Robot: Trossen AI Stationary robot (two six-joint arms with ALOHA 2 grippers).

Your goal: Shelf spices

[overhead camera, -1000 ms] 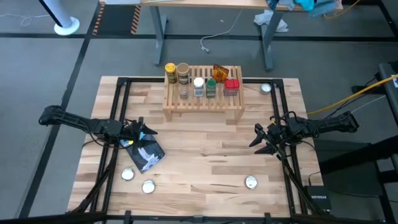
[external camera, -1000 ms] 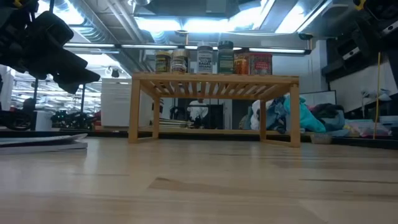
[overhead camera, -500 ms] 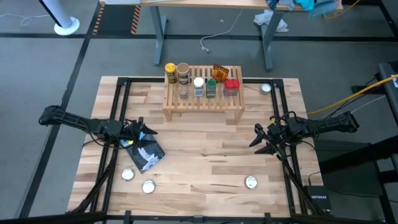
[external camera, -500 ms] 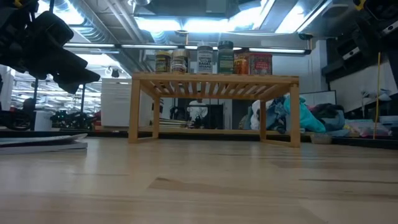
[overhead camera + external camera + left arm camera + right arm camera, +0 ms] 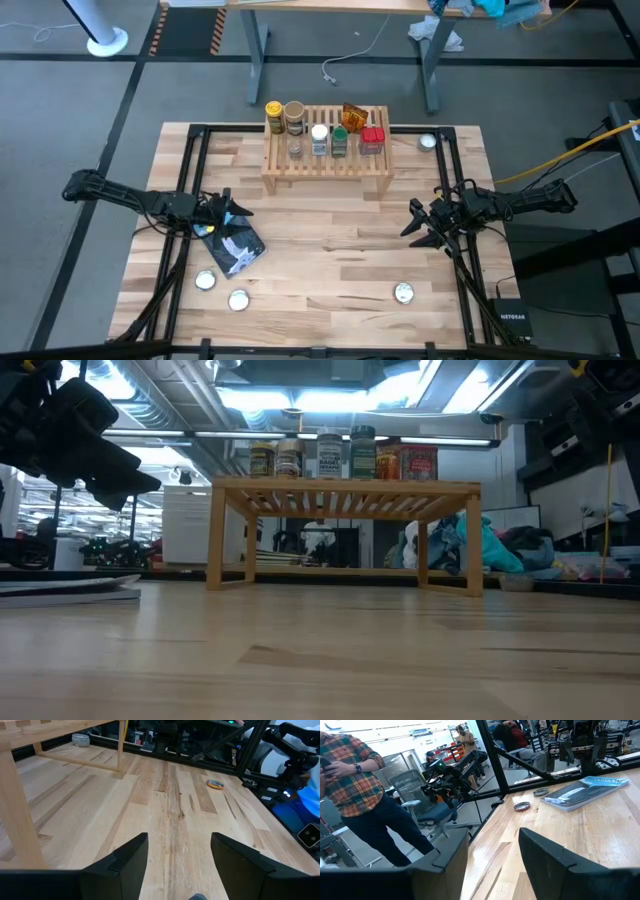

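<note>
The light-wood shelf (image 5: 327, 154) stands on its short legs at the table's far middle, also in the low view (image 5: 345, 495). On its slatted top stand the spices: yellow-lid jar (image 5: 273, 115), tan-lid jar (image 5: 294, 116), small clear jar (image 5: 295, 146), white-lid jar (image 5: 319, 138), green-lid jar (image 5: 339, 142), orange packet (image 5: 353, 116) and red tin (image 5: 373, 139). My left gripper (image 5: 238, 211) hovers open at the table's left side, over the blue-and-white magazine. My right gripper (image 5: 412, 224) is open at the right side, above bare wood.
A blue-and-white magazine (image 5: 230, 244) lies flat on the left. Silver discs lie near the front left (image 5: 205, 281) (image 5: 238, 299), front right (image 5: 403, 293) and far right (image 5: 428, 142). Black frame rails run along both table sides. A person in a plaid shirt (image 5: 350, 775) stands beyond the table.
</note>
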